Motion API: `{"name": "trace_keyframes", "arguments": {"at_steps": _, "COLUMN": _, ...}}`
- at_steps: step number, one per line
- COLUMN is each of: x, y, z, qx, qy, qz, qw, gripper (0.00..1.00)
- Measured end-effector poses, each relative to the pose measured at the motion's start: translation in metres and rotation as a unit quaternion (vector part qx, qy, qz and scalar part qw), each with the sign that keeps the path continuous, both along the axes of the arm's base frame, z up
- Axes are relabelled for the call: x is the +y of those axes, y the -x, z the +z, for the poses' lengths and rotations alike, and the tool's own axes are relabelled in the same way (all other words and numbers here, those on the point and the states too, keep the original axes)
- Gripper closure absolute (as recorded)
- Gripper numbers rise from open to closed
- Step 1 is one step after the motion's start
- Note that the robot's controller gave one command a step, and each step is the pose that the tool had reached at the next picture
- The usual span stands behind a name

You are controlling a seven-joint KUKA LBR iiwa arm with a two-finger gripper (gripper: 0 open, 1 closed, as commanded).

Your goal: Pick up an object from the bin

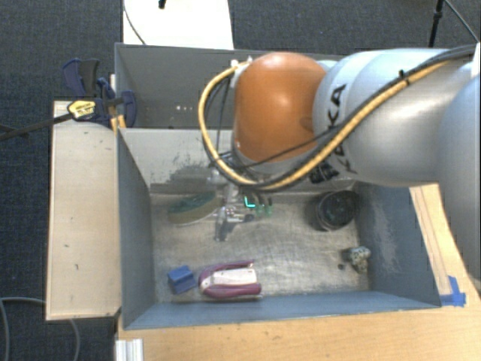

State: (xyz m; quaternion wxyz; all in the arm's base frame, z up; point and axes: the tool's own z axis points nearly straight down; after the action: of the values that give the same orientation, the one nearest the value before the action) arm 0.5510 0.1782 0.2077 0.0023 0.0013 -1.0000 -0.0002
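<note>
Greenish oval thing (188,206): lies flat on the floor of the bin (139,224), toward the back left, just beside the gripper; nearest of the loose things, so taken here as the likely pick.
Look: pale green, low and elongated, somewhat dish-like; exact kind too blurred to tell.
Handling, as a guess: probably light; probably stiff plastic; smooth top likely slippery; low profile offers little to bite on.
Where to hold: across the narrow width, near the middle, coming down close to the floor so that both long edges are caught; not by the ends, where likely to pivot out.
Risk: may skid over the metal floor or tip up on one edge if pinched off-centre.
Gripper (228,222): hangs low over the floor, just right of the oval's right end; touching it or not, cannot tell; nothing seen held.
Gripper state: cannot tell whether released or clenched.
Arm pose: comes in from the right and turns steeply down at the wrist; orange cover (278,104) bulges above the gripper, cables (207,126) loop round its left side.
Other things: black round pot (335,210) at the back right, well apart; blue block (180,279) and maroon-and-white thing (230,281) side by side near the front wall; small grey-and-yellow piece (356,256) toward the front right.
</note>
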Motion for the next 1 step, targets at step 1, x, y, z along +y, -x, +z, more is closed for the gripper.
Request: {"name": "trace_keyframes", "arguments": {"at_steps": 1, "x": -0.0070, "y": -0.0393, "z": -0.1371, "qx": -0.0069, "qy": -0.002, "qz": -0.019, "qw": 0.9998, "gripper": 0.00}}
